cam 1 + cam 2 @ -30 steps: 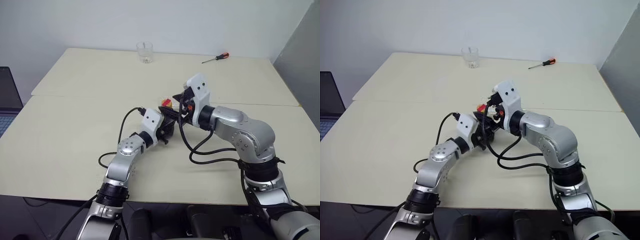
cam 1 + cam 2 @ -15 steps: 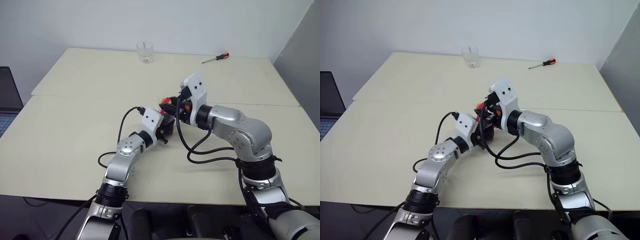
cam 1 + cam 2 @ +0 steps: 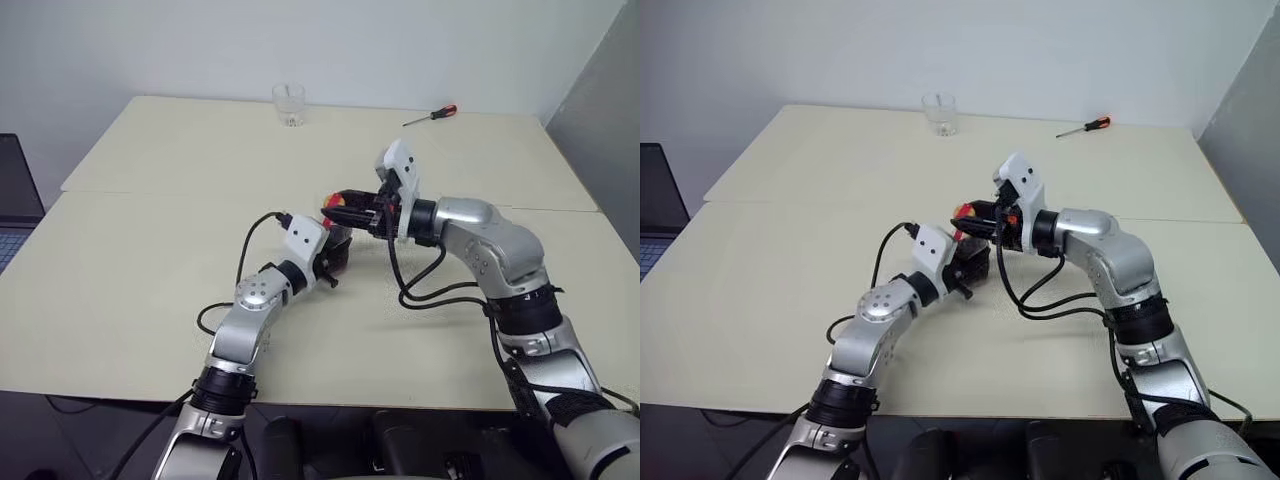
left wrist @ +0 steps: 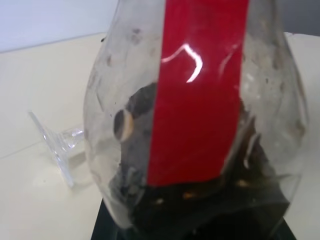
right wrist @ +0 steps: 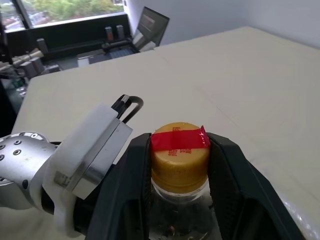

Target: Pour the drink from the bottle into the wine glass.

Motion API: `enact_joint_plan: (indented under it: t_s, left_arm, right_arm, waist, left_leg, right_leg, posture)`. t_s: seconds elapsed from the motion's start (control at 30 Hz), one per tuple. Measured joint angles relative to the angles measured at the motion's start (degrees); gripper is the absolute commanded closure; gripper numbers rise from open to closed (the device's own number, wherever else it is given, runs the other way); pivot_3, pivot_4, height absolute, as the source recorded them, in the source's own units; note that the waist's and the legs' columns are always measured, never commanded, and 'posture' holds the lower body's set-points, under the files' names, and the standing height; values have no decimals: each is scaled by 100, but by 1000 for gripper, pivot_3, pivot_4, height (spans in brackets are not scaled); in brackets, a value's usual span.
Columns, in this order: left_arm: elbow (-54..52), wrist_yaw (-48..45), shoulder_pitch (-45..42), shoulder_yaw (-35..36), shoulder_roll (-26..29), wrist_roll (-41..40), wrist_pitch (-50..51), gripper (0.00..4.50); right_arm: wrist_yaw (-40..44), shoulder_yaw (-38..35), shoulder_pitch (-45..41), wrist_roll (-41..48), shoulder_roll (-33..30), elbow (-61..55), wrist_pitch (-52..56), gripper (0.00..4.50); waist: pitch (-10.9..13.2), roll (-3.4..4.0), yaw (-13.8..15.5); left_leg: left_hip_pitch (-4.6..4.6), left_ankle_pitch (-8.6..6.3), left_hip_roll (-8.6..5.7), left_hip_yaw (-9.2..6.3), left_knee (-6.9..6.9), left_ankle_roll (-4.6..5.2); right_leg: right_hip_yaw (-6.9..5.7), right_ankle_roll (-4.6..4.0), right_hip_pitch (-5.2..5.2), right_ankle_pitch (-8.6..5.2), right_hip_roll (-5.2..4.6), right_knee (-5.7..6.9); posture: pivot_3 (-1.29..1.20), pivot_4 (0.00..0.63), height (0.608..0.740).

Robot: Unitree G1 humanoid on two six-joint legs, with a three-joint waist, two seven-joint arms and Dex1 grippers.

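Observation:
The bottle [image 4: 200, 115] is a squat clear one with a red tape strip, held upright just above the table's middle. My left gripper [image 3: 335, 256] is shut on its body. The dark brown drink [image 4: 165, 212] sits in its lower part. My right gripper [image 5: 180, 145] reaches in level from the right and is shut on the bottle's yellow cap [image 5: 179, 162], with one black finger [image 5: 131, 172] on each side. Past the bottle, the wine glass [image 4: 57, 145] shows its clear stem and round foot. The stem runs sideways, so the glass seems to lie on the table. Its bowl is hidden.
A short clear tumbler [image 3: 289, 103] stands at the table's far edge. An orange-handled screwdriver [image 3: 432, 115] lies at the far right. A laptop [image 3: 15, 195] sits off the left side. Black cables [image 3: 425, 295] loop on the table under my right forearm.
My right gripper has turned to point leftward and closed on the bottle's cap, and its forearm has swung out to the right. The left arm and bottle have stayed put.

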Motion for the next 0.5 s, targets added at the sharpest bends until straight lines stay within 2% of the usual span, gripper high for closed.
enact_joint_plan:
  t_s: [0.17, 0.33, 0.5]
  left_arm:
    - [-29, 56, 120, 52, 16, -1, 31, 3530]
    - [-155, 67, 267, 8, 17, -1, 109, 3565]
    - [-155, 134, 301, 49, 26, 0, 211, 3583]
  right_arm:
    - [943, 275, -466, -416, 53, 1023, -848, 3252]
    - [1823, 476, -806, -717, -6, 1627, -1261, 3252]
    - [2080, 427, -1063, -876, 219, 2360, -1657, 3252]
  waist:
    - [3, 4, 4]
    - [4, 5, 11]
    - [4, 6, 10]
  left_leg:
    - [0, 0, 0, 2, 0, 0]
    - [0, 0, -2, 3, 2, 0]
    - [0, 0, 0, 2, 0, 0]
  right_leg:
    - [1, 0, -1, 0, -1, 0]
    - [0, -1, 1, 0, -5, 0]
    - [-1, -2, -1, 0, -4, 1]
  posture:
    - [0, 150, 740]
    - [0, 150, 740]
    - [0, 150, 740]
